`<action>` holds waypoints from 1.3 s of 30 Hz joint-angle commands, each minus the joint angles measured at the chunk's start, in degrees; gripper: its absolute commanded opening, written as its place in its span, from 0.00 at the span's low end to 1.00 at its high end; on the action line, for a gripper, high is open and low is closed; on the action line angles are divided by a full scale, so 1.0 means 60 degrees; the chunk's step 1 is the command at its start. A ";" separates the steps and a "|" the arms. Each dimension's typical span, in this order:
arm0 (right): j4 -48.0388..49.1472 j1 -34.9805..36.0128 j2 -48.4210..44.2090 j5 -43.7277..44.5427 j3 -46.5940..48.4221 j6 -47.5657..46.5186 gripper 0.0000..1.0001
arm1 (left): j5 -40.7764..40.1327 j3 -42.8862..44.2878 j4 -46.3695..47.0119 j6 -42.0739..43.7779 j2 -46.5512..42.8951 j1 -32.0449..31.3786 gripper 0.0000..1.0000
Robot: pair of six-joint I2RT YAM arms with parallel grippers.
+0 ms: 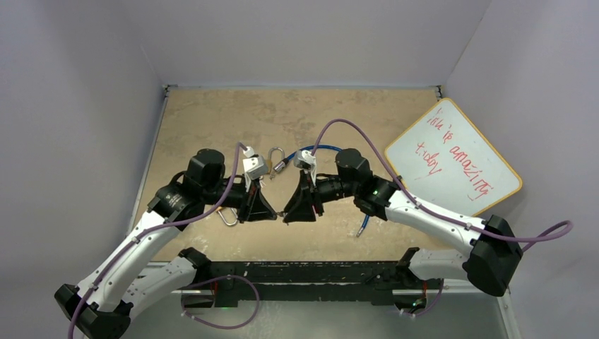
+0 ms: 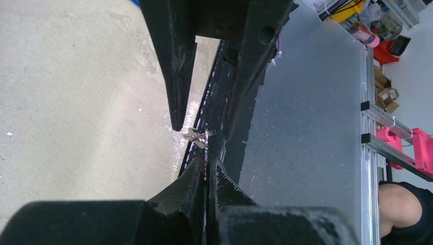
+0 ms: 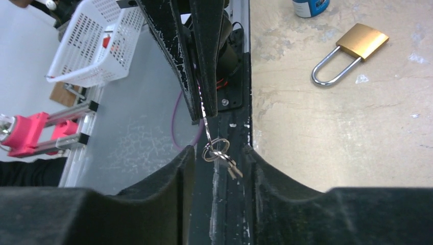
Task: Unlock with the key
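Observation:
My left gripper (image 2: pixel 206 162) is shut on a thin key (image 2: pixel 205 153), seen edge-on. The key ring (image 3: pixel 217 149) and two more keys (image 3: pixel 232 166) hang from its tip. My right gripper (image 3: pixel 218 149) faces it head-on with its jaws apart, the ring and loose keys hanging between its fingers (image 3: pixel 186 158) without touching them. The two grippers meet over the table's near edge, the left gripper (image 1: pixel 272 215) beside the right gripper (image 1: pixel 286 215). A brass padlock (image 3: pixel 361 42) with a silver shackle lies flat on the table; from above, only the padlock's shackle (image 1: pixel 227 217) shows beside the left arm.
A black rail (image 1: pixel 304 272) runs along the near edge under the grippers. A whiteboard (image 1: pixel 452 155) lies at the right, with a blue cable (image 1: pixel 318 150) nearby. A small silver loop (image 1: pixel 276 157) lies behind the grippers. A white basket (image 3: pixel 97 46) stands off the table.

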 commanded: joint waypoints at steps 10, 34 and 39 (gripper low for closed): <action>0.0493 0.0112 -0.0051 -0.0177 0.0608 0.0101 0.43 | 0.0422 0.0419 0.0033 0.0418 0.0192 -0.0010 0.00; -0.0036 0.0287 0.0149 -0.0449 0.0527 -0.0167 0.02 | 0.0367 0.0664 0.0091 0.0406 0.0301 -0.0002 0.00; 0.0234 0.0282 -0.0070 0.0097 0.0255 0.0115 0.00 | -0.0285 0.0690 0.0205 0.0097 0.0299 -0.0004 0.25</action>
